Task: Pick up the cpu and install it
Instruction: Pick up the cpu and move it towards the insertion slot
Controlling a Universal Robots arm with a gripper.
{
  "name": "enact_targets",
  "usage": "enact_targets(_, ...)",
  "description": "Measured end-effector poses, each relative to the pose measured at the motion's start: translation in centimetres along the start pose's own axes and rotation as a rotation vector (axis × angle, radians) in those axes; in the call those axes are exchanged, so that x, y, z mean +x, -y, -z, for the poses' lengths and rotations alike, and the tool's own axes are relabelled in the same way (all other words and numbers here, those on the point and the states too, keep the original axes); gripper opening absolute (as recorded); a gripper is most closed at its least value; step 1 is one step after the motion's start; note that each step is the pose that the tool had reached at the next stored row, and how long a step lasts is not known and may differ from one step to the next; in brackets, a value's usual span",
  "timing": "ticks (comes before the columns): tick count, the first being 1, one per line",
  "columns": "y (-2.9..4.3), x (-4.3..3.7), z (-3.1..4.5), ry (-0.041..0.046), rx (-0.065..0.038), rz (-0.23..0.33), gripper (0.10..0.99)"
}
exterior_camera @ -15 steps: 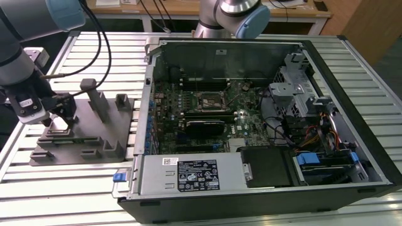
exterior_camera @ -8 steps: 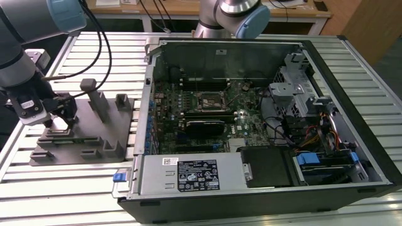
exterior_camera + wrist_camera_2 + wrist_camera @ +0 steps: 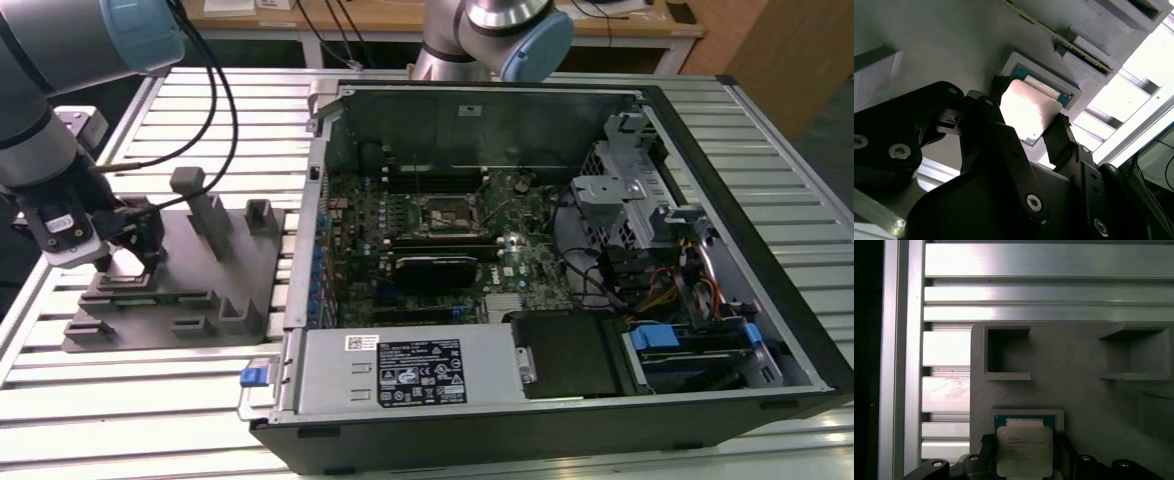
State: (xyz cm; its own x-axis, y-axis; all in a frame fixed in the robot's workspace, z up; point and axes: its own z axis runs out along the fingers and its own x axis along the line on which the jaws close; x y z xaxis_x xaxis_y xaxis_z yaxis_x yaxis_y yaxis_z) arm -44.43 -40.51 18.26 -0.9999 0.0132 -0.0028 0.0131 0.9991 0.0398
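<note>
The tool (image 3: 1027,107) straddles the cpu (image 3: 1024,450), which lies flat in its pocket on the grey fixture (image 3: 1079,390). The fingers (image 3: 1056,140) look open at its opposite edges, not pinching it, I think.

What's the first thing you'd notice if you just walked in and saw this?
Probably the big open computer case in the middle of the exterior view, its green board showing. Then the shiny cpu in the grey fixture, with the gripper right at it.

Slatted aluminium table (image 3: 134,400), wooden desk (image 3: 387,18) behind.
</note>
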Motion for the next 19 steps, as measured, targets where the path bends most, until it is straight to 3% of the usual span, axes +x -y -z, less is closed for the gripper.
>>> enact_targets(8,0.0,0.0,-0.05,-0.0002,0.0,0.0,0.604)
enact_targets(9,0.0,0.0,-0.06,-0.0002,0.0,0.0,0.541)
enact_targets(19,0.0,-0.01,-0.06,0.0002,0.0,0.0,0.541)
